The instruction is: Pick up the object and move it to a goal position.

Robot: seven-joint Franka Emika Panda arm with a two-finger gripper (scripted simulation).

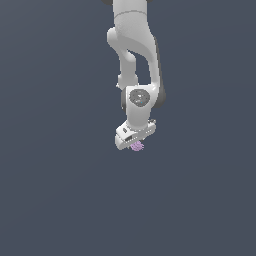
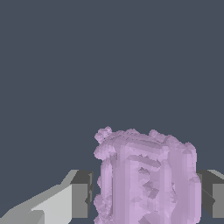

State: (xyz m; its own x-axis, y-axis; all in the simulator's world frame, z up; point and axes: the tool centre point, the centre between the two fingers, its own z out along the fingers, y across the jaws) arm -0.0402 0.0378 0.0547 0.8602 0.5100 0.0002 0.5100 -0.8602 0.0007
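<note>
A single small, pale lilac-purple lump with a bumpy, ribbed surface [image 2: 146,179] fills the space between the two dark-padded fingers [image 2: 81,194] of the white parallel gripper [image 2: 146,197], seen close in the wrist view. One finger stands on each side of the lump, and both look close against its flanks; the jaws are closed down to about the lump's width. Whether the pads press it firmly or only touch cannot be told for certain. Judging by its small size against the tool, the lump is probably light, and its ridged, knobbly skin should give the pads some purchase rather than slide. The broad ribbed sides, where the fingers now stand, look the soundest place to take hold.

Farther off, the exterior view shows the one white, jointed Franka arm [image 1: 134,55] reaching down from the top of the picture, the gripper [image 1: 136,144] at its tip with the purple lump [image 1: 137,146] peeping out just beneath. Behind lies only a plain slate-grey ground [image 1: 50,200]. No goal marker is visible.
</note>
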